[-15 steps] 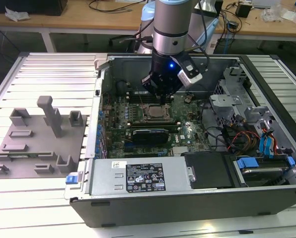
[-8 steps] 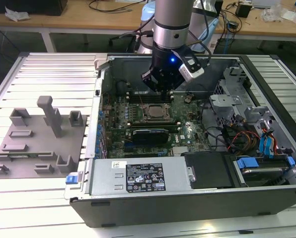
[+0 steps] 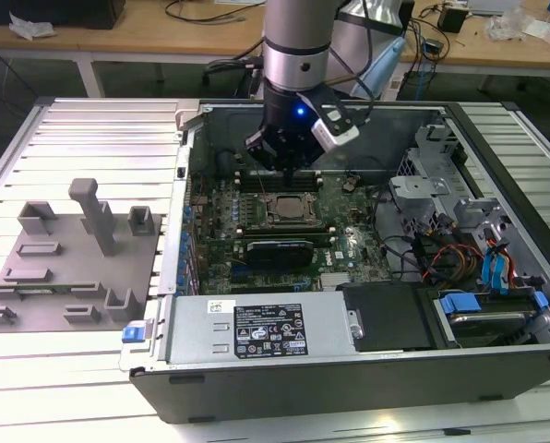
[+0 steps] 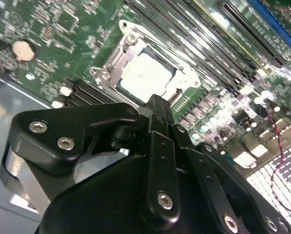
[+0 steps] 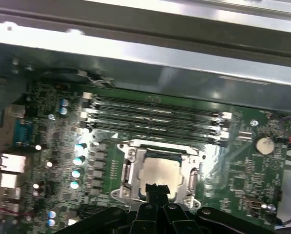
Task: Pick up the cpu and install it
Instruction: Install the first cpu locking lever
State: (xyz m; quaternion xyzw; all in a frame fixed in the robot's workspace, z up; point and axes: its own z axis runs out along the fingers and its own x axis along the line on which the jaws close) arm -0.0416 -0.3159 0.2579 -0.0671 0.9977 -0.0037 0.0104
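The cpu [image 4: 146,75], a small square chip with a silvery-white top, lies flat inside the metal socket frame [image 4: 108,73] on the green motherboard. In the first wrist view the cpu [image 5: 160,171] sits in the frame [image 5: 127,171] just past my fingertips. My gripper [image 4: 157,103] hangs a little above the chip's near edge, its black fingers drawn together with nothing between them. In the exterior view the gripper [image 3: 289,171] is inside the open computer case, over the cpu [image 3: 284,205].
A grey fixture plate with blocks [image 3: 72,268] lies at the exterior view's left, outside the case. Memory slots [image 5: 155,117] run beside the socket. The power supply [image 3: 261,328], loose cables [image 3: 441,249] and a drive cage with blue tabs [image 3: 460,303] crowd the case.
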